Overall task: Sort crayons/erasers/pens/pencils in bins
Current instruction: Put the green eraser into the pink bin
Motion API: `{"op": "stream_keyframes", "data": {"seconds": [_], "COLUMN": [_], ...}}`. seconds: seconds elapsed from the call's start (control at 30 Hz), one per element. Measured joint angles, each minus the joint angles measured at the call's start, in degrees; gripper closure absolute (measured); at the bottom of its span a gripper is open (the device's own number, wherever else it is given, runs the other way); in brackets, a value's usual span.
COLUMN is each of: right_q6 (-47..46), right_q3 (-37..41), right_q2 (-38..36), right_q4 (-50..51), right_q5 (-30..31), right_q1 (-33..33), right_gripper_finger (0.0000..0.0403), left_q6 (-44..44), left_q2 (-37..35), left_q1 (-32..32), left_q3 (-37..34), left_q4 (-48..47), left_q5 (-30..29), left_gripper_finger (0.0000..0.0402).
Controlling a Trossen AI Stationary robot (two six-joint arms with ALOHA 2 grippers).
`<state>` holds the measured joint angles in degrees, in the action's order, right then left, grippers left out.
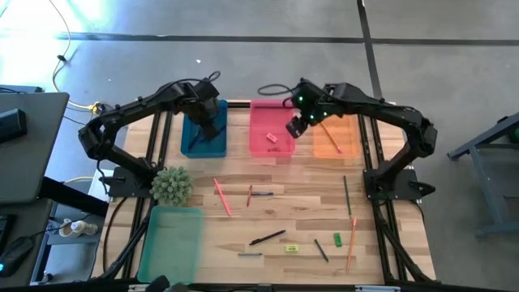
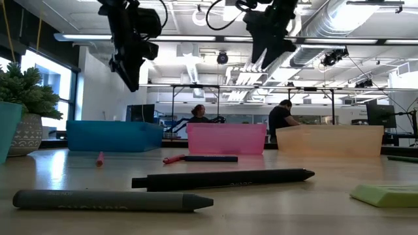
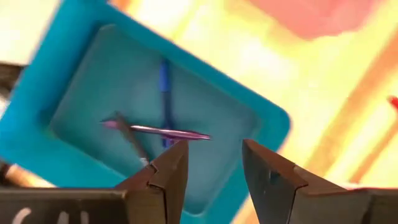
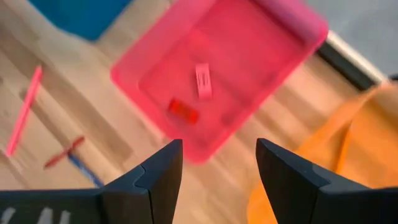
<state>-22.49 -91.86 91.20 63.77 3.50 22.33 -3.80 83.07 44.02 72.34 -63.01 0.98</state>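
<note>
Purple slim pen lying inside blue translucent plastic bin; left gripper released above, right gripper released over pink bin's edge.

Bright overhead light; both wrist views motion-blurred, left one washed yellow; low view's foreground soft.

Translucent glossy plastic bins sit on a smooth, pale wooden plank table.
</note>
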Motion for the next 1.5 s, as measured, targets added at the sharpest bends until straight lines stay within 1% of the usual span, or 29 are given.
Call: {"op": "stream_keyframes", "data": {"seconds": [0.17,0.3,0.43,0.57,0.67,0.77,0.97,1.07,1.17,1.33,1.5], "right_q6": [-4.8,-10.83,-15.1,-18.21,-19.98,-21.03,-20.27,-20.16,-21.29,-28.42,-42.18], "right_q3": [4.92,9.26,12.37,15.39,17.05,18.51,21.2,23.26,26.11,32.27,36.33], "right_q2": [0.09,0.09,0.07,0.04,0.04,0.03,-0.17,-1.3,-3.44,-9.79,-16.57], "right_q4": [2.43,3.37,3.89,4.12,4.16,4.27,4.87,5.3,6.44,6.0,4.56], "right_q5": [-0.56,-0.56,-0.89,-3.53,-4.44,-4.95,-7.18,-8.56,-8.6,-8.56,-8.51], "right_q1": [-4.7,-8.89,-13.43,-17.76,-20.75,-23.2,-27.96,-30.84,-33.95,-38.81,-43.38], "right_gripper_finger": [0.0207,0.0209,0.0221,0.0235,0.0242,0.0246,0.0247,0.0247,0.0247,0.0247,0.0247], "left_q6": [-2.0,-2.47,-2.87,-1.85,-0.69,2.67,11.78,16.89,21.8,28.67,35.98], "left_q2": [-0.49,-0.55,-0.55,-0.55,-0.55,-0.55,-0.55,-0.55,-0.55,-0.55,-0.55], "left_q1": [-3.96,-7.14,-10.14,-12.62,-14.34,-15.94,-18.86,-19.89,-20.78,-22.66,-26.6], "left_q3": [0.0,0.0,0.0,0.0,0.0,0.0,-0.02,-0.02,-0.02,-0.02,-0.02], "left_q4": [-0.73,-1.11,-1.1,-1.06,-1.04,-0.78,0.95,2.39,3.19,2.98,2.93], "left_q5": [0.47,0.45,0.45,0.32,0.3,0.32,0.3,0.32,0.3,0.27,0.29], "left_gripper_finger": [0.0265,0.0266,0.0266,0.0267,0.0267,0.0267,0.0267,0.0267,0.0267,0.0267,0.0267]}}
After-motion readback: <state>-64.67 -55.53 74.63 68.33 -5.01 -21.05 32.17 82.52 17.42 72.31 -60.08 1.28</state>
